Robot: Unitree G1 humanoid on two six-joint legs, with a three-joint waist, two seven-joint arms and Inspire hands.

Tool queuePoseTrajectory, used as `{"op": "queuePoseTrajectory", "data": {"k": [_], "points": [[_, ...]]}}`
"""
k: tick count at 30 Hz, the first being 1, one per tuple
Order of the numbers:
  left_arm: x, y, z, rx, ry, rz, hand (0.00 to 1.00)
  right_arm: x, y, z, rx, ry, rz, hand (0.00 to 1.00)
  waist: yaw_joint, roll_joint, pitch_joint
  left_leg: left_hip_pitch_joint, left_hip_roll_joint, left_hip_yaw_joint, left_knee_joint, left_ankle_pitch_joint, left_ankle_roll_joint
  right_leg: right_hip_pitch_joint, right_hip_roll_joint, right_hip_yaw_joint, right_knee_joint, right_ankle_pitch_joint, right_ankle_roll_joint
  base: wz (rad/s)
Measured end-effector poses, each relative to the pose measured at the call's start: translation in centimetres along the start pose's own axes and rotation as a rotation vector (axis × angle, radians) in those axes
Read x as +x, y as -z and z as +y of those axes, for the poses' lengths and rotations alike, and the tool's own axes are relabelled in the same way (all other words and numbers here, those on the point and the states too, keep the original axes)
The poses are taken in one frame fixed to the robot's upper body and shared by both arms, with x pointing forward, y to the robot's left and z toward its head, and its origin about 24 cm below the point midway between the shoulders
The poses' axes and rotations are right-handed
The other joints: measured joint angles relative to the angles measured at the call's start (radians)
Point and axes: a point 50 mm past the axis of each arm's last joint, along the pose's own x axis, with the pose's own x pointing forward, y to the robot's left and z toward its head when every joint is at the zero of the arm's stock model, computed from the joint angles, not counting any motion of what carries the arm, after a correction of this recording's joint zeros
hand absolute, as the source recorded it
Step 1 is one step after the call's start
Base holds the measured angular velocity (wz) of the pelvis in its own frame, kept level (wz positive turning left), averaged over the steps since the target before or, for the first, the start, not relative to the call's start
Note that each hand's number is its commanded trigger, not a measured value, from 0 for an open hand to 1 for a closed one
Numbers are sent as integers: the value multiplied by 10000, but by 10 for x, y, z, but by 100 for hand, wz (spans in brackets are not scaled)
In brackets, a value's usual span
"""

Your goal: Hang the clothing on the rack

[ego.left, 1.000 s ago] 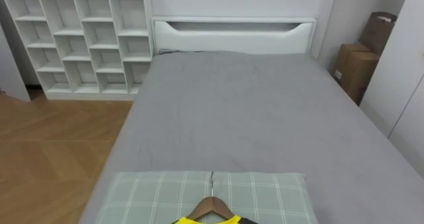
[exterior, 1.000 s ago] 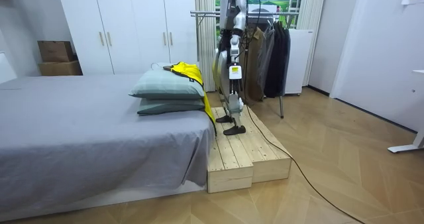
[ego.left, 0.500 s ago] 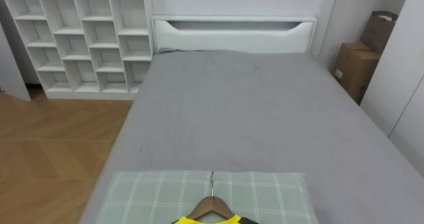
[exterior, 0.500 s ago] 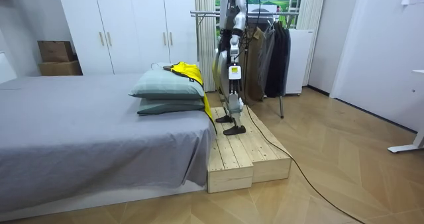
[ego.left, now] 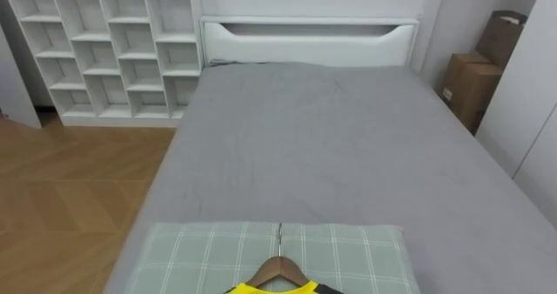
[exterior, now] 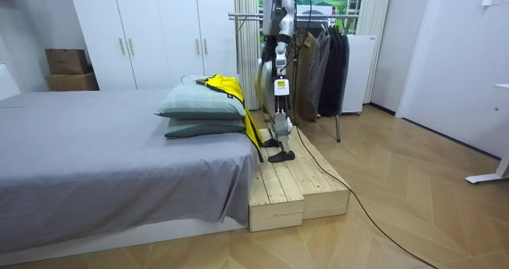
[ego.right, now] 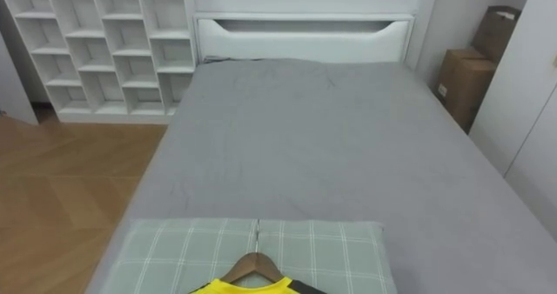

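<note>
While eye views show you hanger (ego.left: 277, 270), yellow top (ego.left: 271, 289) and pillow (ego.left: 191, 255), room view adds clothes rack (exterior: 245, 16) (left hand (exterior: 280, 84) grip: can't tell).

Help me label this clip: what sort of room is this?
Most likely a bedroom: a grey bed with a checked pillow, a white wardrobe, and a clothes rack hung with dark garments.

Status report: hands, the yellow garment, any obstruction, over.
Left hand down at robot's side, off the garment. Yellow garment on wooden hanger lies on plaid pillow, untouched. Nothing on top of it.
</note>
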Motion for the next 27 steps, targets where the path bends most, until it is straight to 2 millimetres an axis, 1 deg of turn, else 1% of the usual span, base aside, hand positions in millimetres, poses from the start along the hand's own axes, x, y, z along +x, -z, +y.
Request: {"op": "queuePoseTrajectory", "data": {"k": [8,18,21,27], "points": [[0,0,0,-10,10,-2,0,0,0,0,-7,-17,6,0,9,-10,1,6,-6,12,10,0,0,-2,-6,14,5,-2,3,0],[0,3,2,-388,-139,110,0,0,2,1,-10,-33,72,0,13,-108,-3,27,-6,29,85,3,4,25,-13,8,26,-2,2,0],[0,3,5,-628,-510,100,0,0,2,1,-39,-10,58,0,21,-141,-3,27,-6,25,96,3,4,30,-14,7,37,-2,1,0],[0,6,16,-1407,-1707,124,0,0,1,-1,-23,203,19,0,55,-110,-15,30,-7,12,85,3,4,29,-15,-11,33,0,-1,0]]}}
